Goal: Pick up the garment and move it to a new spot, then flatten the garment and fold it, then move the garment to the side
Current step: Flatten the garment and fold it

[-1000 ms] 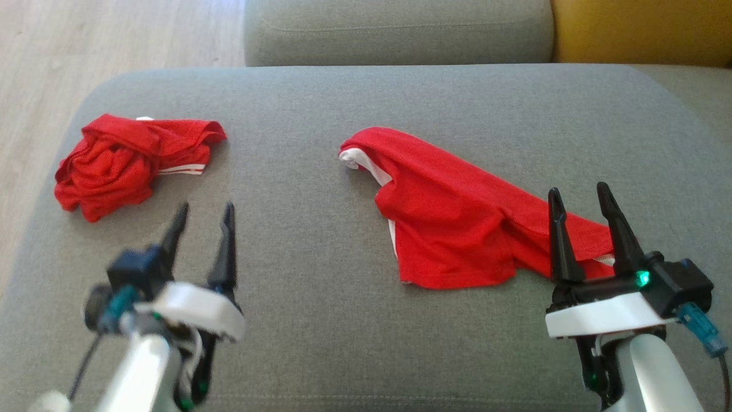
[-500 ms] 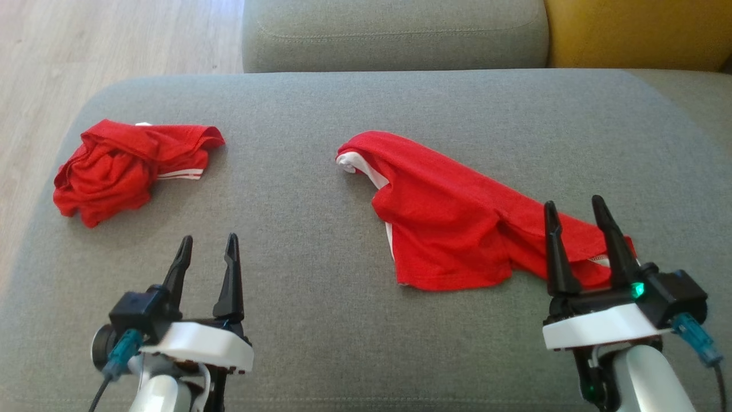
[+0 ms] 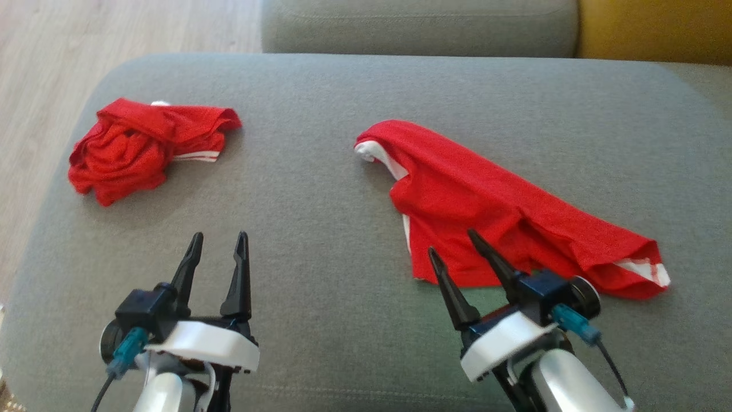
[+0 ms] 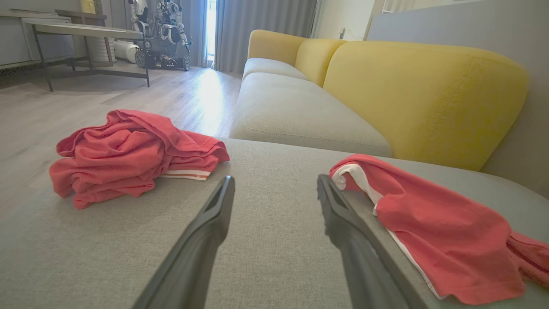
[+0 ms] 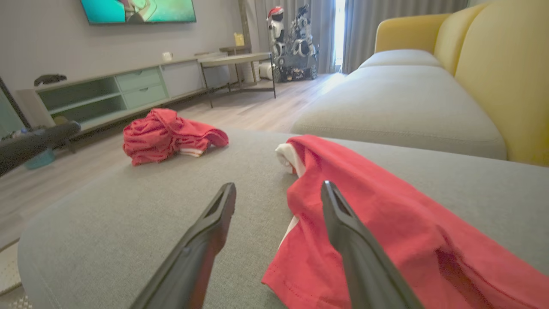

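Both jaws released, empty. Right jaws poised over near edge of spread garment [image 3: 486, 217]; crumpled garment [image 3: 143, 149] lies ahead-left of left jaws.

Grey cushion [image 4: 266, 253]: 1 crumpled red garment [image 4: 128, 159], far left; 1 spread red garment [image 4: 433, 223], right. Left gripper [image 4: 274, 178], fingers parted, between them. Yellow backrest [image 4: 420, 94], far right.

Left gripper [image 3: 220, 234]: two long, tapering black fingers [image 3: 239, 274] on a black block; curved white wrist shell [image 3: 200, 343] below, pale silver forearm [image 3: 160, 395]. Teal connector [image 3: 127, 346] with dark cable [image 3: 100, 395] on its left. Right gripper [image 3: 450, 240]: same build, teal plug [image 3: 575, 324] on its right.
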